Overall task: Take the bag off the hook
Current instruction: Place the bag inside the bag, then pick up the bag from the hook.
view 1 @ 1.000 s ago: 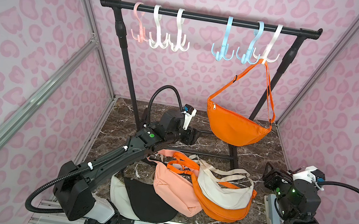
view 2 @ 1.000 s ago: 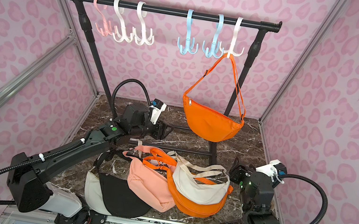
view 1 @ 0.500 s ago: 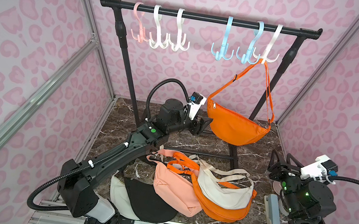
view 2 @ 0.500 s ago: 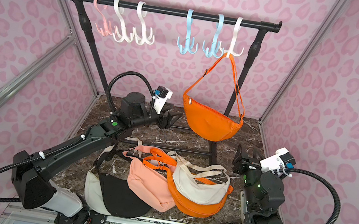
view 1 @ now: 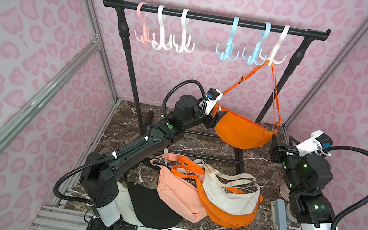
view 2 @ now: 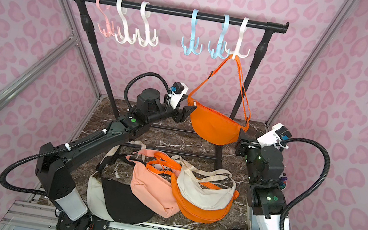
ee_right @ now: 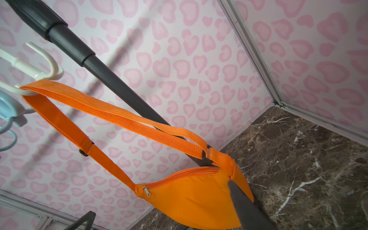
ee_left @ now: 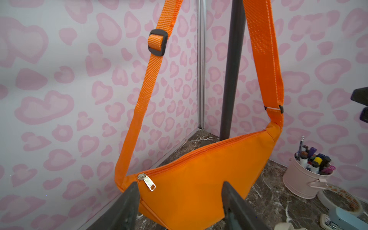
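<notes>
An orange bag [view 1: 242, 132] is hanging by its strap [view 1: 251, 73] from the white hook [view 1: 277, 50] at the right end of a black rack [view 1: 195, 16]. The left gripper [ee_left: 180, 184] is hovering at the bag's zipper end, jaws spread wide, pinching nothing. The right gripper [ee_right: 161, 197] is sitting at the opposite end, jaws also spread. Other bags [view 1: 179, 194] are lying heaped on the marble floor [view 1: 198, 146].
</notes>
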